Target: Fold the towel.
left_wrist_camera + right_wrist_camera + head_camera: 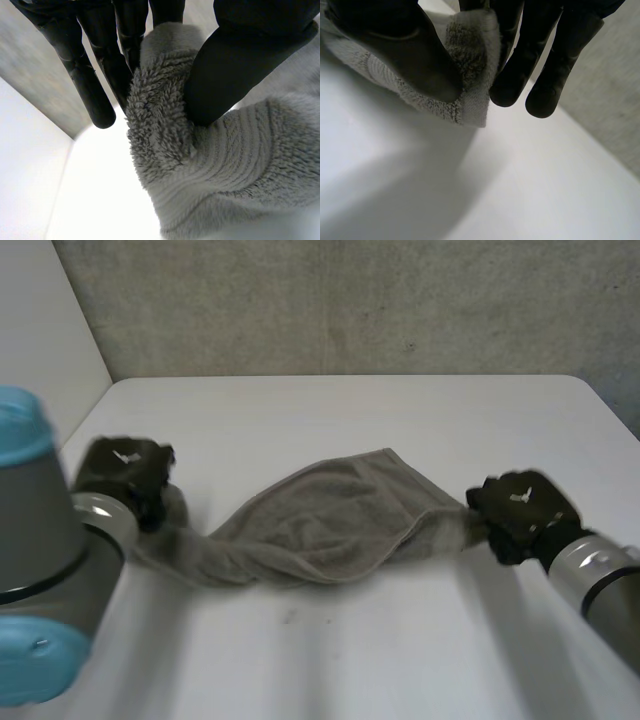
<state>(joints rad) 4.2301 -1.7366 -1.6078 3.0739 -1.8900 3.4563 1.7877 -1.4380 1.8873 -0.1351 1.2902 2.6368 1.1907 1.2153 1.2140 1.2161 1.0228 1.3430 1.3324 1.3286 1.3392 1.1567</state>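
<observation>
The towel [330, 520] looks soft and floppy, sagging onto the worktop [330, 420]. The left hand [125, 475] and right hand [520, 512] each pinch an end with their fingers [512, 85]. Corners seem best to hold.

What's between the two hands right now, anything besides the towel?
Just the grey terry towel, bunched on the white table, spans from the black left hand to the black right hand in the head view.

white table [330, 660]; rough grey wall [350, 300] behind it; white panel [40, 330] along its side
</observation>
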